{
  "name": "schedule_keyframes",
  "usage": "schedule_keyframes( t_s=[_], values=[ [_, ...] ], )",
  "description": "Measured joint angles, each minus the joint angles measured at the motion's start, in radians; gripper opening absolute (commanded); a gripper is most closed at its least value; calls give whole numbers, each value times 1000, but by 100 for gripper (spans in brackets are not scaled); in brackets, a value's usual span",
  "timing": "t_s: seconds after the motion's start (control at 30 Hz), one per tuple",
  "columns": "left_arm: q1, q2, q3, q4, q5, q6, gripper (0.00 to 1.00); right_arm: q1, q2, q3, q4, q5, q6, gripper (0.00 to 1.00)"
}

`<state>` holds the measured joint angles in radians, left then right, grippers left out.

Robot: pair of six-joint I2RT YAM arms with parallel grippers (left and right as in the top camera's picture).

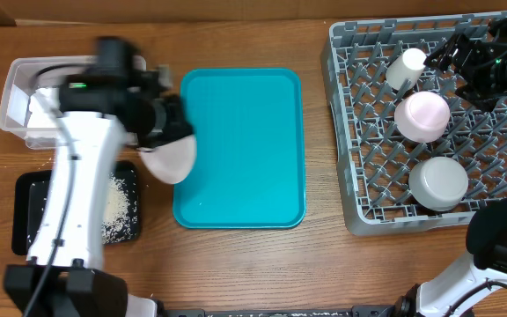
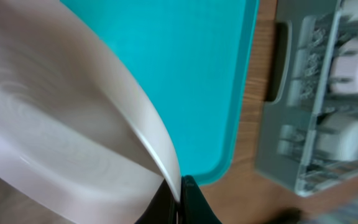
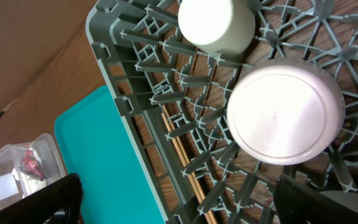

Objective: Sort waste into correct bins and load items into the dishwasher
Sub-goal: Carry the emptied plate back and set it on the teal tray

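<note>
My left gripper (image 1: 170,123) is shut on the rim of the large white plate (image 1: 172,160) and holds it tilted over the left edge of the teal tray. In the left wrist view the plate (image 2: 61,124) fills the left and the jaws (image 2: 180,198) pinch its rim. The grey dish rack (image 1: 340,132) holds the white cup (image 1: 406,68), the upturned small white bowl (image 1: 422,116) and the grey bowl (image 1: 438,182). My right gripper (image 1: 454,63) hovers open and empty over the rack's far side; its wrist view shows the cup (image 3: 216,25) and the bowl (image 3: 284,115) below. Rice scraps (image 1: 117,207) lie in the black tray (image 1: 25,211). The clear tub (image 1: 14,106) holds a red wrapper (image 3: 30,162).
The teal tray (image 1: 253,150) lies bare between the bins and the rack and shows in the left wrist view (image 2: 216,74) too. The left arm covers much of the tub and the black tray. A cardboard edge runs along the table's far side.
</note>
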<state>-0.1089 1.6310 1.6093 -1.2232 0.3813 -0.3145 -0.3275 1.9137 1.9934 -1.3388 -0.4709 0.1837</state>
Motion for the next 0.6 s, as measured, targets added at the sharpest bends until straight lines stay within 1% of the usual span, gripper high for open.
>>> schedule_keyframes(
  t_s=[0.13, 0.3, 0.43, 0.6],
  values=[
    [-209, 0, 0, 79, -191, -55, 4, 0, 0, 0, -1, 0, 0, 100],
    [-379, 6, 0, 196, -356, -81, 4, 0, 0, 0, -1, 0, 0, 100],
    [-457, 37, 0, 261, -419, -89, 4, 0, 0, 0, -1, 0, 0, 100],
    [-486, 129, 0, 291, -438, -98, 4, 0, 0, 0, -1, 0, 0, 100]
  ],
)
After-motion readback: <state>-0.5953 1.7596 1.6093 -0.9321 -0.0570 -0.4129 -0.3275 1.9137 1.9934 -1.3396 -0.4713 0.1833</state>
